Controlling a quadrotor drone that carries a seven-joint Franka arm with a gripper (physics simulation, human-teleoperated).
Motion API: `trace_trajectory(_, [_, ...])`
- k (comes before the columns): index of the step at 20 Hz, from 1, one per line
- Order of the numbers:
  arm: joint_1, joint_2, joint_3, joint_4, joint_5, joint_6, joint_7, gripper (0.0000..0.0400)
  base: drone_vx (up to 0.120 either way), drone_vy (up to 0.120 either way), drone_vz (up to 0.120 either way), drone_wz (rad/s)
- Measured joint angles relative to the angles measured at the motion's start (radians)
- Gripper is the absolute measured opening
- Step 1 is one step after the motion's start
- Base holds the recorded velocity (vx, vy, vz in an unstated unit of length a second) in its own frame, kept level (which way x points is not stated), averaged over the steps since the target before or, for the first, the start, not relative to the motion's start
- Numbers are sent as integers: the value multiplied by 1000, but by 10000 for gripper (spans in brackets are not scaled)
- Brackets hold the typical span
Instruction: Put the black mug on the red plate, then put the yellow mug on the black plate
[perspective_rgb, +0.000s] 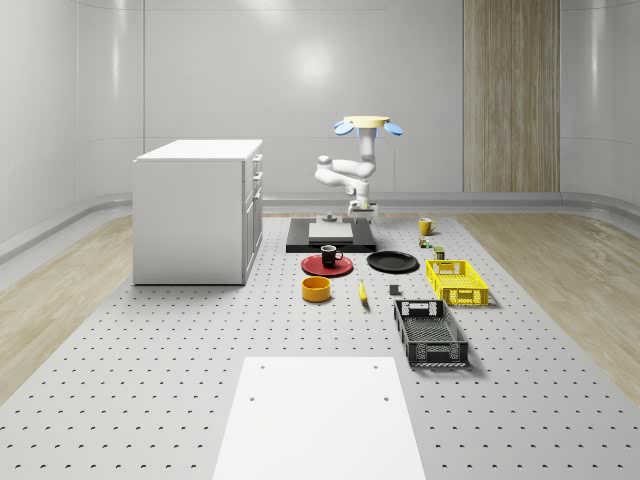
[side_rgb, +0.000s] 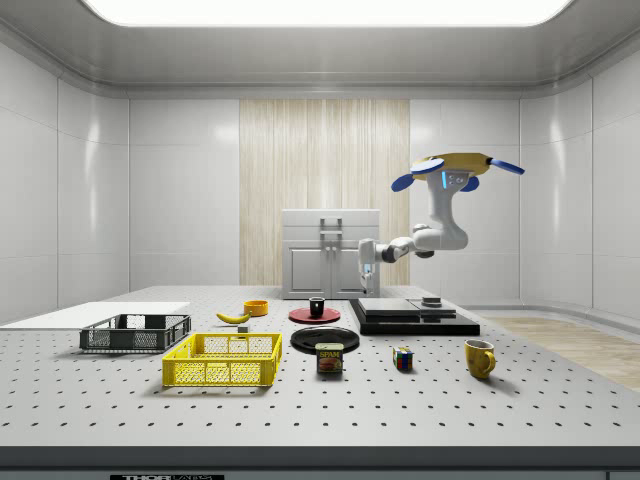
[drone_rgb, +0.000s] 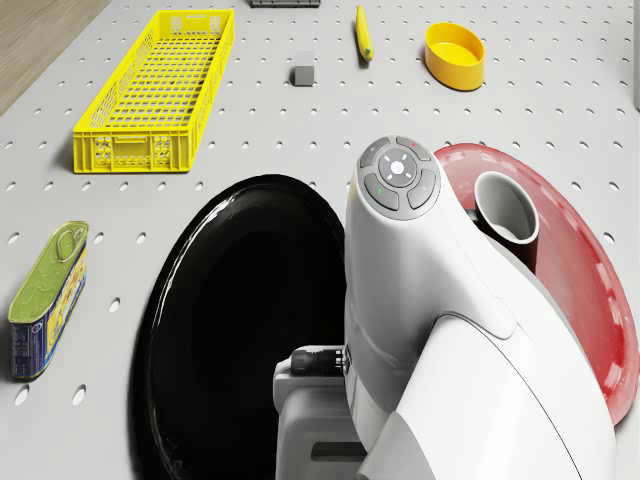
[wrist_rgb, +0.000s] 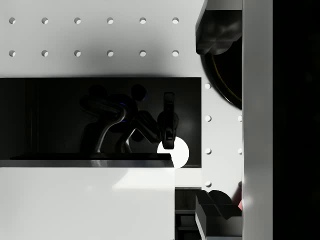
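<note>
Step in hand: the black mug (perspective_rgb: 329, 256) already stands upright on the red plate (perspective_rgb: 312, 266), so the first half looks done; the second half, fetching the yellow mug (perspective_rgb: 426, 226), appears not yet begun.
Drone: the drone (perspective_rgb: 367, 124) hovers in the air above the far side of the table (perspective_rgb: 150, 340), over the black platform (perspective_rgb: 300, 243).
Gripper: the gripper (perspective_rgb: 361, 208) hangs low over the platform's right part, well apart from both mugs; its two fingers (wrist_rgb: 217, 30) sit apart with nothing between them.
Yellow mug: upright on the table, far right in the whole-scene view, beyond the black plate (perspective_rgb: 392, 262) and clear of it.
Black plate: bare, lying just right of the red plate, near the yellow crate (perspective_rgb: 457, 281).
Nearby items: a can (side_rgb: 330, 357) and a small cube (side_rgb: 402, 359) rest between the black plate and the yellow mug.
Next move: likely a shift rightward to the yellow mug, a descent with fingers spread around its wall or rim, then a firm close.
Caution: the handle's direction may decide the grip.
</note>
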Motion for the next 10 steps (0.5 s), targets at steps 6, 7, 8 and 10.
trace_trajectory(6, [0,-1,0,0,0,1,0,400,-113,120,0,0])
trace_trajectory(7, [0,-1,0,0,0,1,0,400,0,120,0,0])
trace_trajectory(8, [0,-1,0,0,0,1,0,400,0,120,0,0])
trace_trajectory(10, [0,-1,0,0,1,1,0,400,0,120,0,0])
